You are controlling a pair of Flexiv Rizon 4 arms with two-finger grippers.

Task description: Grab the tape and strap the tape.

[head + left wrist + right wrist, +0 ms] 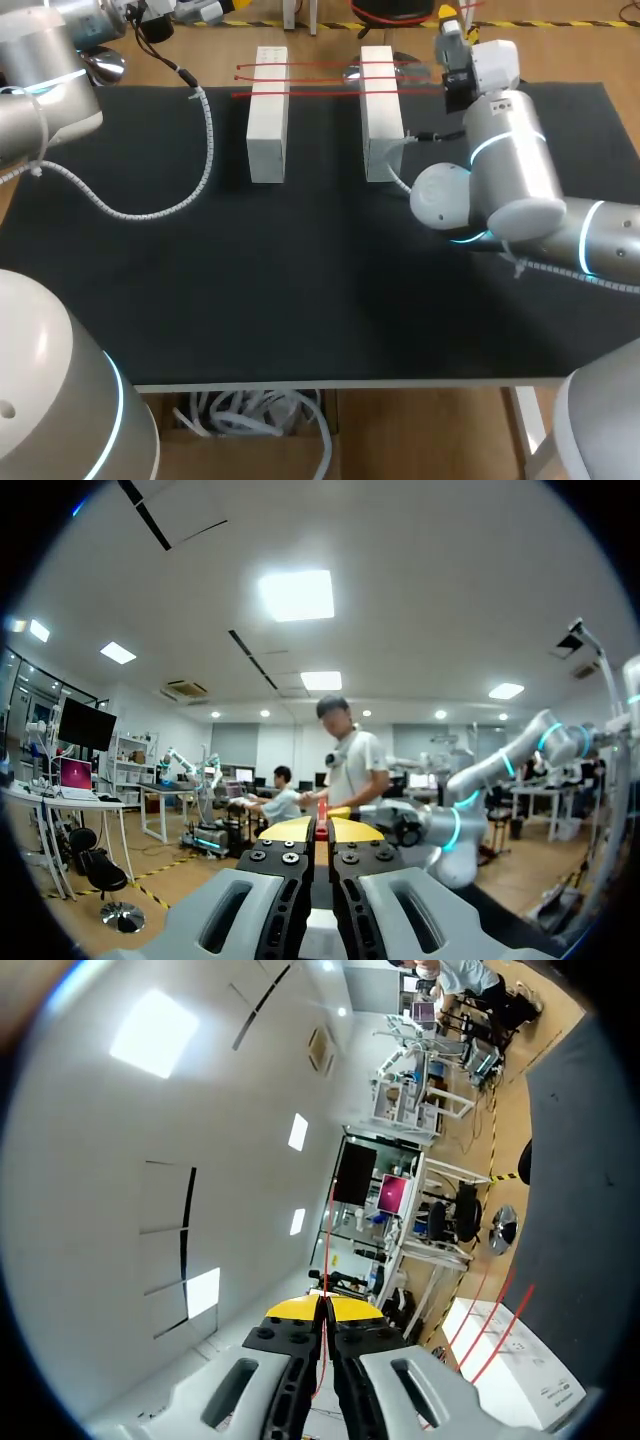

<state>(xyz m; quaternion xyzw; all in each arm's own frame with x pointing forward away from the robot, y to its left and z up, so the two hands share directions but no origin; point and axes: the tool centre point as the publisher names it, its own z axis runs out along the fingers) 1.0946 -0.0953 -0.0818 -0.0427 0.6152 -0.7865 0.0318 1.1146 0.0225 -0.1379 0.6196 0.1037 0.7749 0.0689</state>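
Three strands of thin red tape [320,68] run across the far ends of two white blocks, the left one [267,115] and the right one [381,110]. My right gripper [448,18] is raised beyond the right block's far end. In the right wrist view this gripper [323,1305] is shut on a red tape strand [328,1240] that runs out ahead of its yellow tips. The strands over a block [510,1380] lie off to its side. In the left wrist view my left gripper [322,826] is shut on a bit of red tape [322,834]. It points level towards my right arm [450,825].
A black mat [300,290] covers the table. A white spiral-wrapped cable [150,208] from my left arm loops over the mat left of the blocks. My right arm's elbow [500,170] rests low over the mat to the right of the blocks.
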